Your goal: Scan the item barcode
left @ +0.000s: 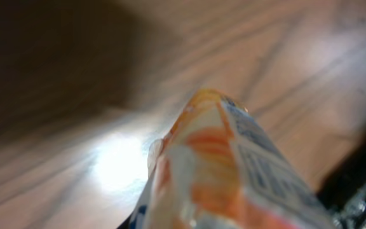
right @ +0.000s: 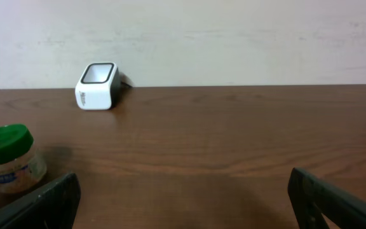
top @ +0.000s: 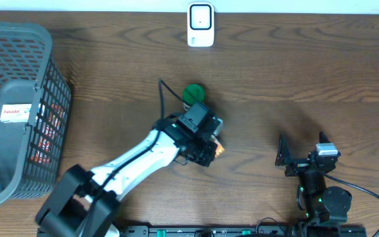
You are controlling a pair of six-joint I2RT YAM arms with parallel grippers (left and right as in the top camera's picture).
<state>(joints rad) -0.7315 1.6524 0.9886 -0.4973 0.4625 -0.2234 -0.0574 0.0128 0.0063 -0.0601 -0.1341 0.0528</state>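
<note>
View from above of a dark wooden tabletop (top: 308, 72) with two robot arms reaching in from the near edge. The left arm, white and black, stretches diagonally toward the middle. Its left pincer (top: 212, 150) is clenched on a small orange and white packet (top: 222, 149), held near the centre of the tabletop. A jar (top: 193, 94) with a green lid stands just beyond that pincer. A white scanner (top: 201, 25) sits at the far edge, well apart from the packet. A grey mesh basket (top: 51, 85) fills the far left side, with red packaging showing through its wall.

The left wrist view is a blurred close-up: the packet (left: 234, 165) fills the lower middle, orange and white with a printed white panel on one face, too soft to read. Wood grain lies behind it.

The right arm rests at the near right. Its right pincer (top: 285, 155) is released, jaws spread wide and grasping nothing. From its wrist camera the two dark fingertips (right: 43, 203) frame the bottom corners, with the jar (right: 8, 156) at left and the scanner (right: 97, 86) farther back by the wall
</note>
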